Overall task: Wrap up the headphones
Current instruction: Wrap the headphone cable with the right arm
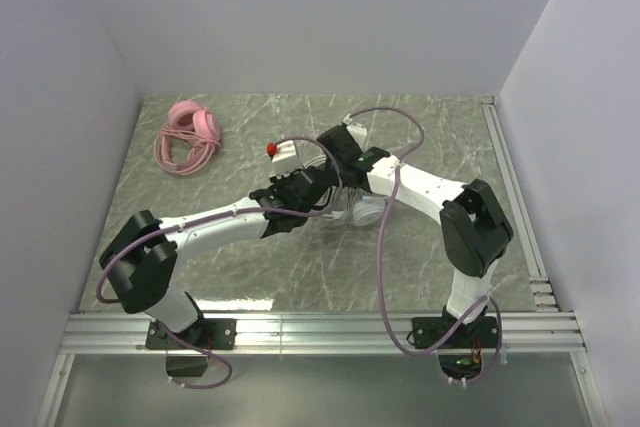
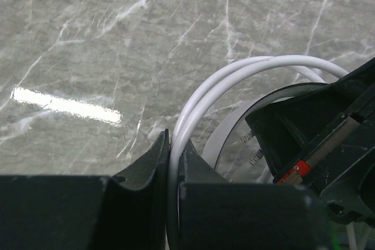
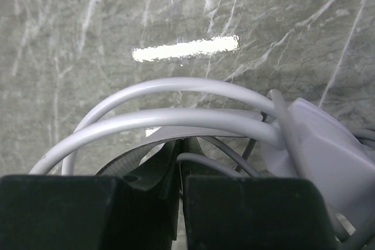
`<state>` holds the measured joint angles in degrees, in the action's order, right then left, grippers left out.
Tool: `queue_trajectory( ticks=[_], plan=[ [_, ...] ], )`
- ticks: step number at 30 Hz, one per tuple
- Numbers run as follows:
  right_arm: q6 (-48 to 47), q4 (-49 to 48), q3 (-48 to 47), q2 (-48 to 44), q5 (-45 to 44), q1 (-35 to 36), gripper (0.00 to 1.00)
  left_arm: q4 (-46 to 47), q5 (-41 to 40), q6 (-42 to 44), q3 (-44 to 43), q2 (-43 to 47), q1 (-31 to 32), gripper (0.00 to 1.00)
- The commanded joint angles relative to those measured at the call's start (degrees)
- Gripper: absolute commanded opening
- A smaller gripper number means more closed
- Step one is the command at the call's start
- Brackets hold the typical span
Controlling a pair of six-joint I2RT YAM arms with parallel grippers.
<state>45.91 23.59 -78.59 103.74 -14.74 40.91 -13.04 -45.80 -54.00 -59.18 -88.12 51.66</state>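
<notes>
Mid-wrap on white headset (image 1: 352,215), lying centre beneath both grippers; pink headset (image 1: 190,137) sits well apart at far left and looks already wound. The left gripper (image 2: 174,144) is pinched shut on headband wires (image 2: 234,77); the right gripper (image 3: 179,151) is closed, apparently on thin cable (image 3: 214,161). Next move likely: lead the cable round the band, keeping it taut.

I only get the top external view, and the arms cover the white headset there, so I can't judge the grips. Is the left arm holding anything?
Observer: Yes. The left fingers are shut on one of the white headset's two headband hoops.
Operator: And the right arm?
Observer: The right fingers are shut as well; a thin grey cable comes out right at their tips. Whether it is pinched, I cannot tell.
</notes>
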Motion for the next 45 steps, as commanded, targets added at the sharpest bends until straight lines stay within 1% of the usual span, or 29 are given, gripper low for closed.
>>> queue_trajectory(
  ticks=[1, 5, 6, 11, 12, 15, 17, 21, 22, 23, 37, 40, 42, 43, 45],
  plan=[
    [-1.8, -0.5, 0.0, 1.6, 1.8, 0.7, 0.0, 6.4, 1.9, -5.5, -4.5, -0.4, -0.3, 0.0],
    [-2.4, 0.0, -0.7, 1.5, 2.7, 0.7, 0.01, 7.1, 2.0, -5.8, -4.4, -1.1, -0.4, 0.0],
    [-2.4, 0.2, -1.1, 1.5, 2.5, 0.6, 0.04, 6.8, 2.1, -5.9, -4.5, -1.2, -0.5, 0.0],
    [-3.0, 1.4, -2.1, 1.4, 1.3, 0.6, 0.08, 4.0, 2.7, -6.8, -6.7, -3.1, -1.1, 0.0],
    [-3.1, 1.5, -2.4, 1.4, 1.0, 0.6, 0.11, 3.5, 2.7, -7.3, -7.1, -3.5, -1.3, 0.0],
    [-3.5, 1.7, -2.7, 1.7, 1.4, 0.4, 0.14, 2.1, 2.6, -8.0, -8.1, -4.4, -1.4, 0.0],
    [-3.5, 1.6, -2.8, 1.9, 1.5, 0.3, 0.2, 1.7, 2.6, -8.1, -8.5, -5.1, -1.6, 0.0],
    [-3.8, 0.9, -2.4, 0.9, 1.6, 0.1, 0.21, 2.1, 3.0, -8.3, -8.2, -5.4, -1.8, 0.0],
    [-3.9, 1.3, -2.5, 0.6, 1.6, 0.1, 0.22, 2.2, 3.2, -8.3, -8.2, -5.5, -1.8, 0.0],
    [-4.1, 1.4, -2.9, 0.5, 1.8, 0.1, 0.25, 2.2, 3.2, -8.2, -8.2, -5.7, -2.1, 0.0],
    [-4.3, 2.8, -3.0, -4.1, 2.6, -0.7, 0.26, 2.2, 4.1, -8.2, -8.8, -7.2, -3.9, 0.0],
    [-4.7, 2.9, -3.6, -4.3, 4.4, -1.0, 0.26, 2.0, 4.3, -8.1, -9.6, -8.2, -4.5, 0.0],
    [-5.0, 3.1, -4.4, -3.9, 5.8, -1.4, 0.29, 2.1, 4.3, -7.8, -10.0, -8.4, -4.7, 0.0],
    [-5.0, 3.8, -4.7, -3.2, 6.1, -1.6, 0.32, 2.2, 4.1, -7.7, -10.1, -8.5, -4.8, 0.0],
    [-5.0, 4.1, -5.3, -2.5, 6.7, -1.8, 0.32, 2.9, 4.1, -7.3, -10.0, -8.0, -4.7, 0.0]
  ],
)
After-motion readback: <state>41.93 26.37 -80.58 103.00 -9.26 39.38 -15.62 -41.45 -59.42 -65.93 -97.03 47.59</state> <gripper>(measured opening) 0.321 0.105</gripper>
